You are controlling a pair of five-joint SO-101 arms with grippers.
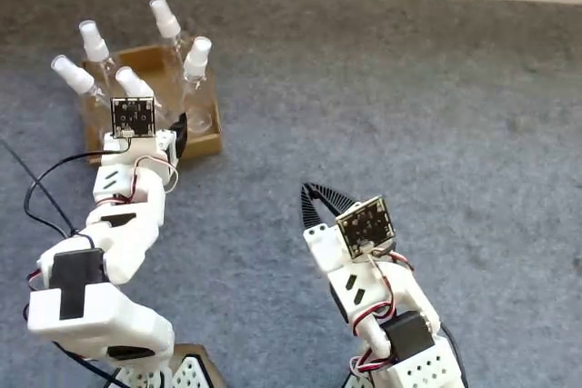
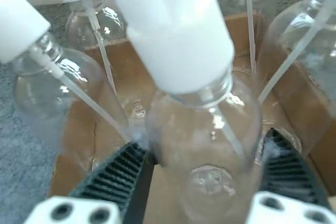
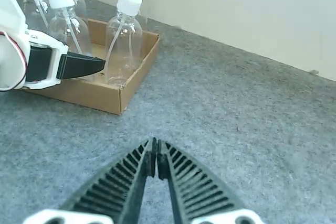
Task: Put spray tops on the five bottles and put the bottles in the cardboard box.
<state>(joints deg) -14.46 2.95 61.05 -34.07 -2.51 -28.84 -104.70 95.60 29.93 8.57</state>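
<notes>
Clamping a tilted bottle (image 2: 199,124) inside the box (image 1: 205,144) at the carpet's (image 1: 409,88) far left corner, the left gripper (image 2: 205,150) hid its lower sides; four other capped bottles (image 1: 196,102) stood there, partly cut off; the right gripper (image 3: 156,161) sat closed, empty, mid-carpet.

high: overhead, far; wrists: close, forward; shared: cardboard box (image 1: 205,144)

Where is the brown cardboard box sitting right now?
In the high view, the shallow brown cardboard box sits at the far left of the grey carpeted table, holding five clear bottles with white spray tops, the left gripper over its near side.
</notes>
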